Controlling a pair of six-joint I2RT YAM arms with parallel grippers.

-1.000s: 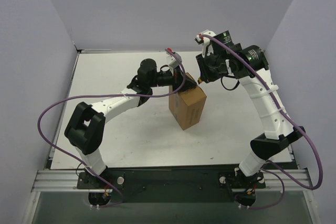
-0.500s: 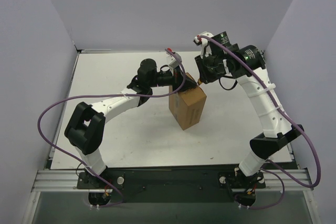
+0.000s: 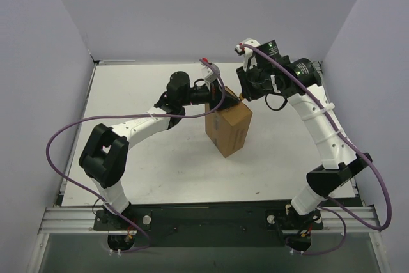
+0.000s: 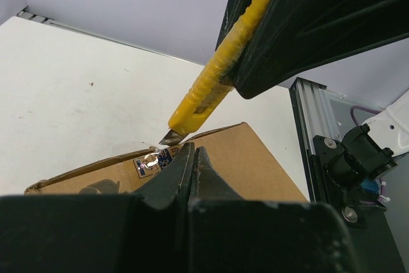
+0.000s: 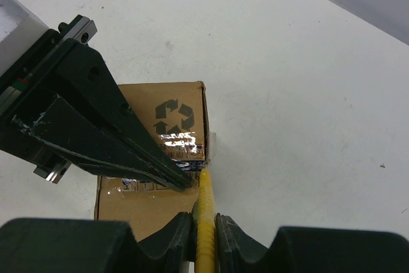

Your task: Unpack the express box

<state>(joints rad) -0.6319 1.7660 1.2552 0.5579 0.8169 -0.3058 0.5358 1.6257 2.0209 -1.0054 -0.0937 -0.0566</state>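
The right hand (image 5: 204, 220) is squeezed tight on a yellow knife (image 4: 216, 78). The knife's short blade points down at the far top edge of the express box (image 3: 230, 129), right by the shiny tape (image 5: 180, 142) at the corner. I cannot tell if the blade touches the tape. The left hand (image 4: 193, 158) has its two fingers pressed together and holds nothing. Its tips lie on top of the box, just beside the blade. Both hands meet over the far end of the box. One arm comes from the box's left and one from its right.

The box stands about in the middle of the white desk (image 3: 160, 164), turned a bit crooked. White desk shows on every side of the box, most of all on its left side and its right side. Pale walls (image 3: 204, 11) stand well apart from the box, on its left, its right and its far side.
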